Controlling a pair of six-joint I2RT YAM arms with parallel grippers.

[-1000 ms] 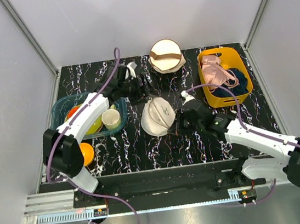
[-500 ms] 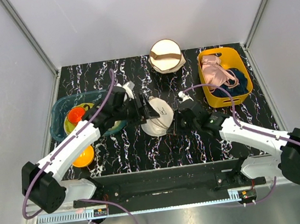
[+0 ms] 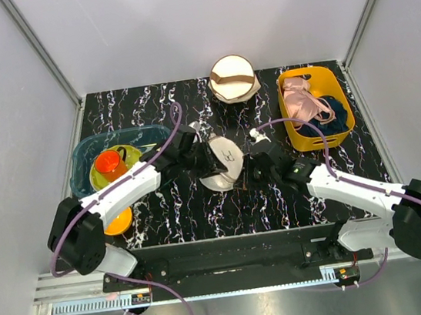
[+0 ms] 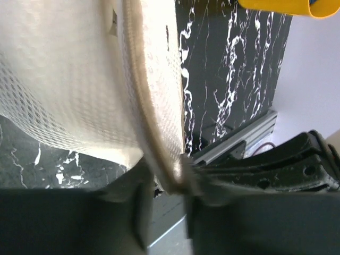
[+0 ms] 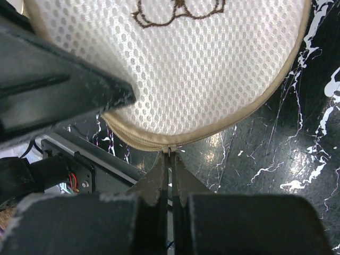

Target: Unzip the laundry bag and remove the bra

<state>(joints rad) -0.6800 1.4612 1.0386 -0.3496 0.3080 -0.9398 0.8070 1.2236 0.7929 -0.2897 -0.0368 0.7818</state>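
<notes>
left arm (image 3: 122,191) and right arm (image 3: 350,189) have white shells, black joints, looping purple cables (image 3: 181,115).

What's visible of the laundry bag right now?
The bag is a round, domed pouch of white honeycomb mesh, with a beige zipper band round its rim and a dark line drawing on one face. It sits mid-way across the black marbled table, tipped so the drawn face looks toward the right arm. The zipper looks closed and the contents do not show. The left gripper clamps its rim; the right gripper pinches the zipper pull.
</notes>
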